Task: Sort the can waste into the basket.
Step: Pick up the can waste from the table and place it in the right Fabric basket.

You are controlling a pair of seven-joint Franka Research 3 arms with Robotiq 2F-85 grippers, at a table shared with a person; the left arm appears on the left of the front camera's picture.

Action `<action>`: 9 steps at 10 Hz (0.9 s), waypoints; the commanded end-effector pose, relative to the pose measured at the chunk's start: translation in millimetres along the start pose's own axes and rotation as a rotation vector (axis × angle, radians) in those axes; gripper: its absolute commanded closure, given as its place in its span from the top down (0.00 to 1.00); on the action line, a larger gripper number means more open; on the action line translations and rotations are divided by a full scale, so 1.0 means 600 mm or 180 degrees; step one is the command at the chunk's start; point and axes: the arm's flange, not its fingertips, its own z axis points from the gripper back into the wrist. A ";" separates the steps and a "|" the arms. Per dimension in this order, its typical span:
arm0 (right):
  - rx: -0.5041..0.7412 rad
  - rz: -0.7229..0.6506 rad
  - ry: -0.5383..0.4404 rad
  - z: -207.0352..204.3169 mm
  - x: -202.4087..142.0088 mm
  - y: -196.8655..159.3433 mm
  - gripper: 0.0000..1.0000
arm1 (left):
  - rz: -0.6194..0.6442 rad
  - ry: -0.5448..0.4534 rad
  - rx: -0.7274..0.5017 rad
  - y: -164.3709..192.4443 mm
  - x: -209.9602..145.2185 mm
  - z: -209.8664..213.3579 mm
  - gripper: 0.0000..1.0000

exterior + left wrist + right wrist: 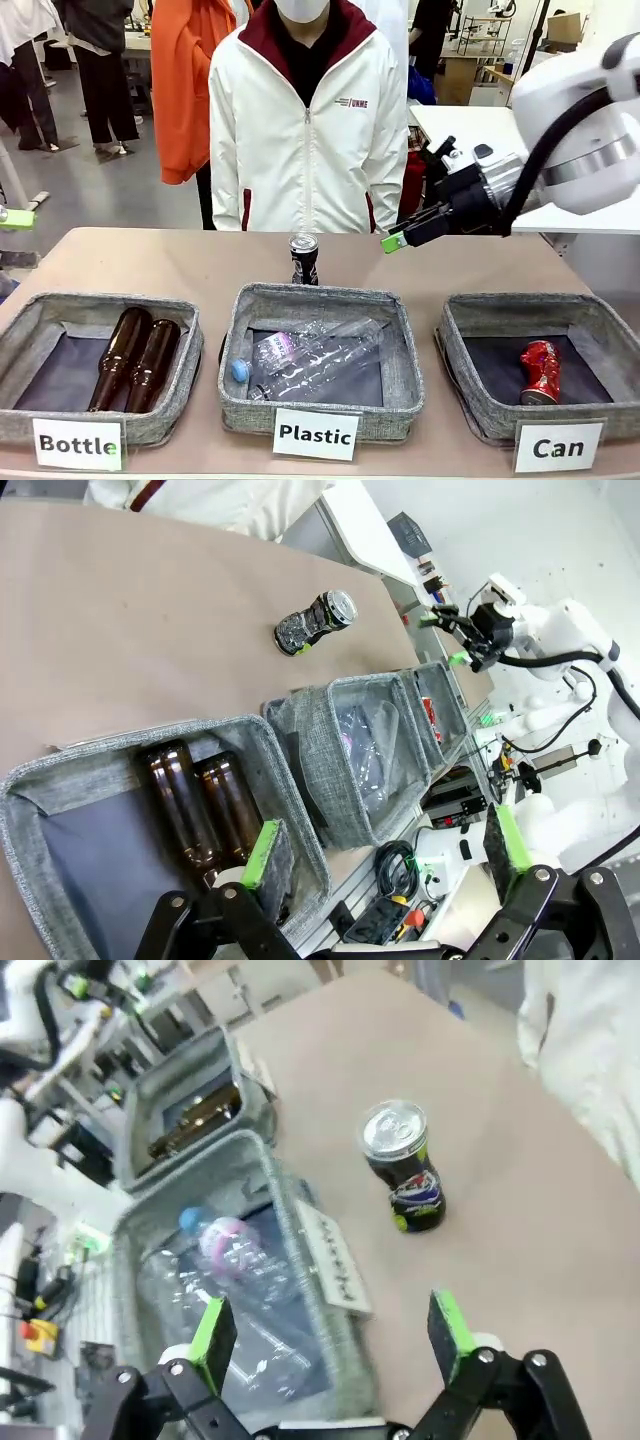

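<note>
The right gripper (398, 238) hangs above the table's far right part with its green-padded fingers spread wide and nothing between them. In its own wrist view the right gripper (330, 1335) points down at the table just beyond the far wall of the middle basket, with the black can (402, 1165) a little ahead of the fingertips. That can (304, 258) stands upright on the bare table near the far edge, just behind the middle basket; its body is dented and crumpled, its top silver, its lower print red, blue and white. The right arm comes in from the right, wrist bent so the fingers aim leftward and slightly down.

The left gripper (385, 845) is also spread and empty, held over the near left corner, above the front wall of the Bottle basket (30, 330).

The red can (541, 371) lies crushed inside the Can basket (470, 385), roughly in its middle, so one of two cans is in and one is out. Three grey baskets sit in a row along the near edge. The Bottle basket holds two brown glass bottles (135, 358) side by side. The Plastic basket (250, 400) holds clear plastic bottles (310, 358), their number hard to tell. A person in a white jacket (305, 140) stands at the far edge.
</note>
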 end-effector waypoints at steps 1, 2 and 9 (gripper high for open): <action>0.0092 0.0566 -0.0056 -0.039 0.023 -0.055 1.00 | 0.0022 0.0024 0.0008 -0.004 0.000 0.005 1.00; -0.0019 0.0727 -0.0041 -0.066 0.034 -0.081 1.00 | 0.0022 0.0024 0.0008 -0.004 0.000 0.005 1.00; 0.0503 0.1284 0.0390 -0.241 0.029 -0.177 1.00 | 0.0022 0.0024 0.0008 -0.004 0.000 0.005 1.00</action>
